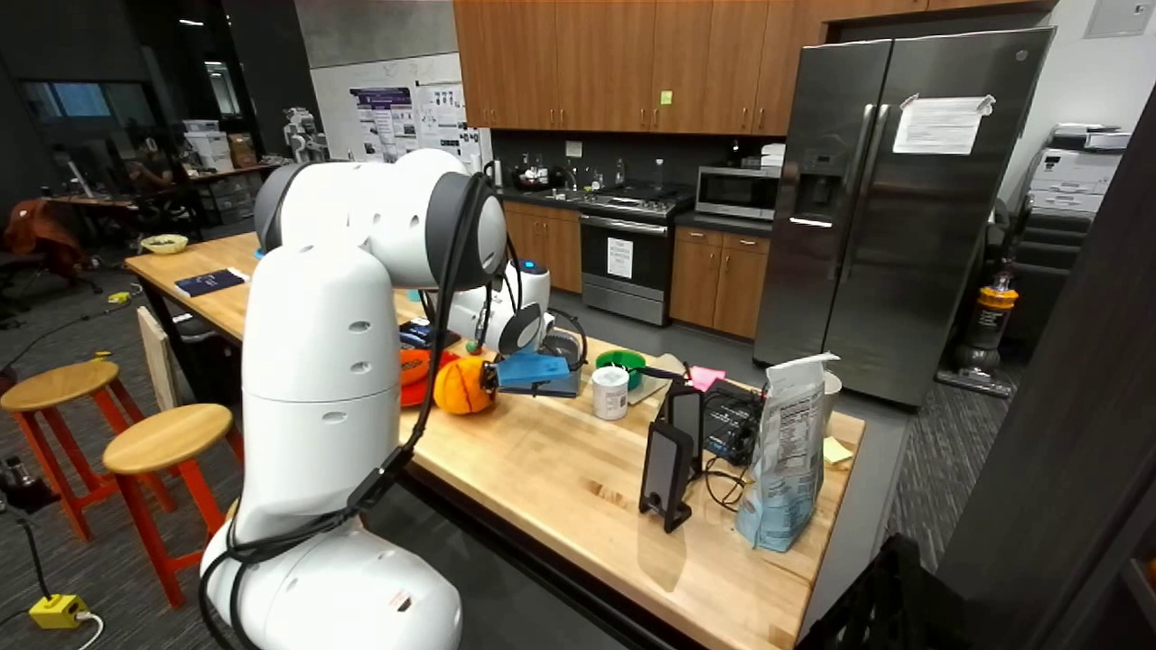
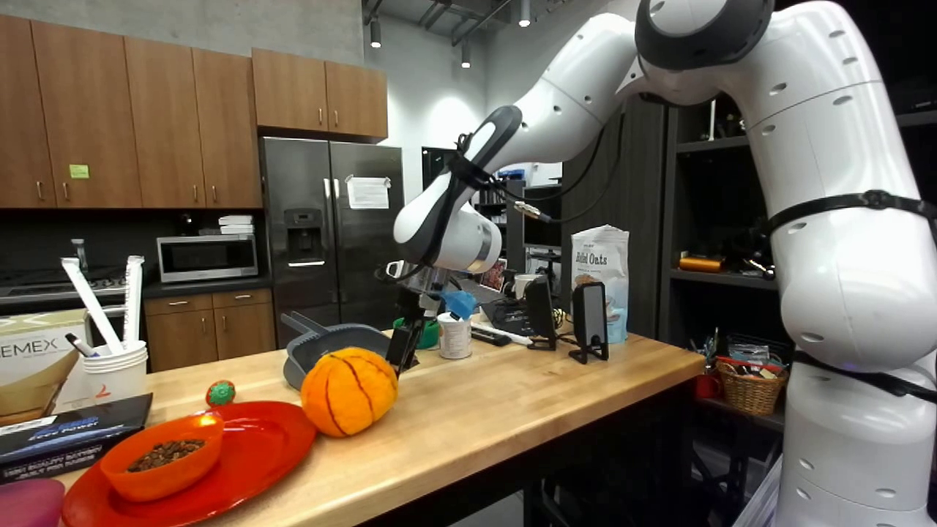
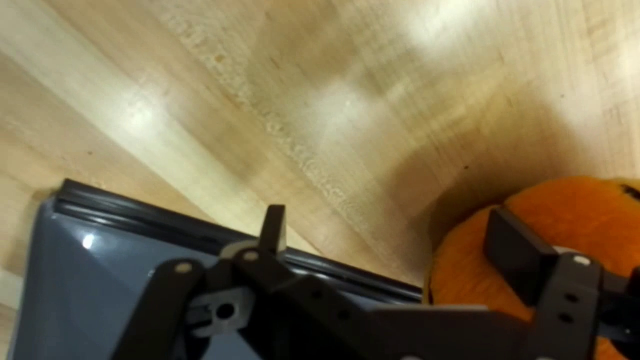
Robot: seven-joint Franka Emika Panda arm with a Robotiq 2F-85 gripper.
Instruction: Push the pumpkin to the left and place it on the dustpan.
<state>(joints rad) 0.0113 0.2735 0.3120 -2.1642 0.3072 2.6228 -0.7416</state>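
Observation:
The round orange pumpkin (image 2: 350,391) sits on the table beside the red plate, seen in both exterior views (image 1: 462,386). In the wrist view the pumpkin (image 3: 575,220) is at the lower right, partly hidden by a finger. The dustpan (image 2: 333,348) is dark grey with a handle and lies behind the pumpkin. Its black lip and grey pan (image 3: 125,245) fill the lower left of the wrist view. My gripper (image 3: 397,237) is open, with nothing between its fingertips. One finger overlaps the pumpkin's side, the other the dustpan's lip; I cannot tell whether either touches.
A red plate (image 2: 271,446) with an orange bowl (image 2: 165,468) stands beside the pumpkin. A small green-and-red object (image 2: 220,393) lies behind the plate. A white tub (image 1: 610,394), green bowl (image 1: 623,359), black speakers (image 1: 666,474) and an oats bag (image 1: 786,451) stand farther along.

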